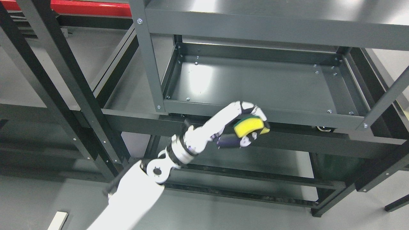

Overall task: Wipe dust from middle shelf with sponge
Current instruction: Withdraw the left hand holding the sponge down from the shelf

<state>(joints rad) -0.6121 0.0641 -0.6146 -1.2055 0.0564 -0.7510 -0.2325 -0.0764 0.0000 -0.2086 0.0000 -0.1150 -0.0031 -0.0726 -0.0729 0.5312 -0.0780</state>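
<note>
The middle shelf (255, 83), a dark metal tray running long from left to right, lies just up and beyond the left hand (246, 126), which hangs in front of the shelf's front rim, by my reading not yet over its surface. That hand is the only one showing, and its fingers are curled tight around the yellow sponge (248, 125), pinching it between fingertips above and thumb below. The next move likely calls for lifting the sponge over the rim onto the shelf floor.
</note>
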